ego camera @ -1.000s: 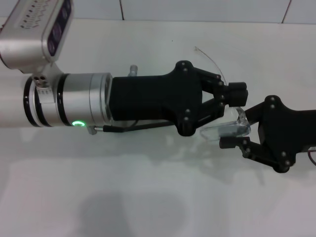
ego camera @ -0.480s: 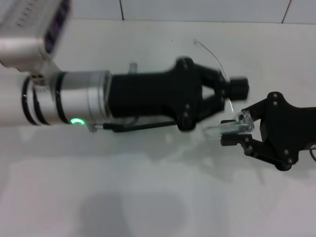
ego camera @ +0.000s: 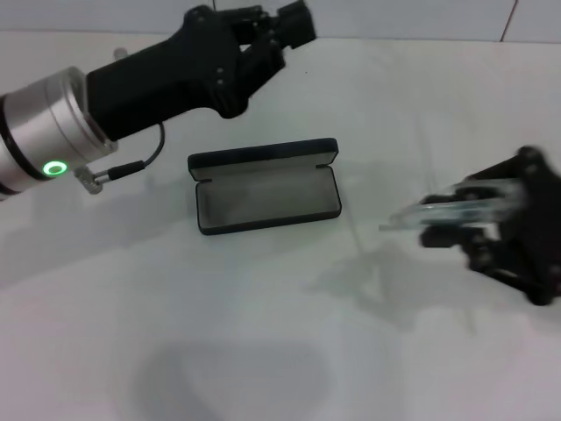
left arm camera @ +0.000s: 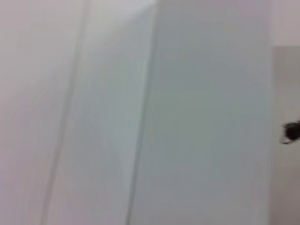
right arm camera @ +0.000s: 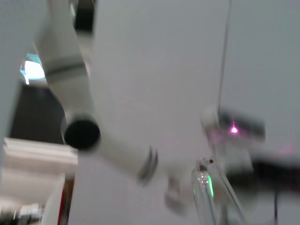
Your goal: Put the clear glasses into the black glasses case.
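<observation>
My right claw point(ego camera: 443, 224) grips the glasses point(ego camera: 456, 209) beside the open case point(ego camera: 266, 186); my left claw point(ego camera: 294, 22), raised behind, is closed.

1. We see the left arm point(ego camera: 53, 132) as a silver metal cylinder ringed by black bands, with a small green ring light glowing on its side.
2. A thin black cable point(ego camera: 145, 162) loops from a small silver plug beneath that cylinder.
3. The left gripper point(ego camera: 294, 22) is matte black, with an angular housing, linkage fingers and round pivot screws.
4. The right gripper point(ego camera: 456, 219) is also matte black, built of jointed links with visible screw heads.
5. In the right wrist view we make out a white rounded arm segment point(right arm camera: 89, 126) with a dark round cap.
</observation>
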`<state>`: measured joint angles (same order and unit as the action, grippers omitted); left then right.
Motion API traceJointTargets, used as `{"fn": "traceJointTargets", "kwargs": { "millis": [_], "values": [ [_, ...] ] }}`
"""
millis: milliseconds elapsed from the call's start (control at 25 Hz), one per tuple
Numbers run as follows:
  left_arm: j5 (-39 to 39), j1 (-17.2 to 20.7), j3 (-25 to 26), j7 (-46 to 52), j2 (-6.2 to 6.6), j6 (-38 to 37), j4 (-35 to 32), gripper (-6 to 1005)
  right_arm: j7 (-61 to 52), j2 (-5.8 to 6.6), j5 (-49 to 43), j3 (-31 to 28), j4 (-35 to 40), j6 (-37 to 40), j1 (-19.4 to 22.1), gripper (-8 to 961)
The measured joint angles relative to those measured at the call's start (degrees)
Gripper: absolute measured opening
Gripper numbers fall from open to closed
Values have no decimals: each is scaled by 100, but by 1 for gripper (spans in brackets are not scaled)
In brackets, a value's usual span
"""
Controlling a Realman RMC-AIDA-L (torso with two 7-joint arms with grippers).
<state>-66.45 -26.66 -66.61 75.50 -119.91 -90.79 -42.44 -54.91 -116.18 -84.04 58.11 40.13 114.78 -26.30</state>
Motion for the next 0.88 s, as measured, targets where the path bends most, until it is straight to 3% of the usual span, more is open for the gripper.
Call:
{"fn": "traceJointTargets", "kwargs": {
  "millis": [240, 520, 880],
  "values": [
    [-24, -145, 41, -219, 22, 120, 524, 64, -53, 29, 788, 336, 62, 815, -47, 124],
    [-31, -254, -728, -234, 21, 11, 247, 64, -61, 20, 889, 815, 47, 558, -200, 127],
    [-73, -179, -967, -282, 17, -417, -87, 64, -72, 30, 875, 1275, -15, 83, -267, 130]
  ]
}}
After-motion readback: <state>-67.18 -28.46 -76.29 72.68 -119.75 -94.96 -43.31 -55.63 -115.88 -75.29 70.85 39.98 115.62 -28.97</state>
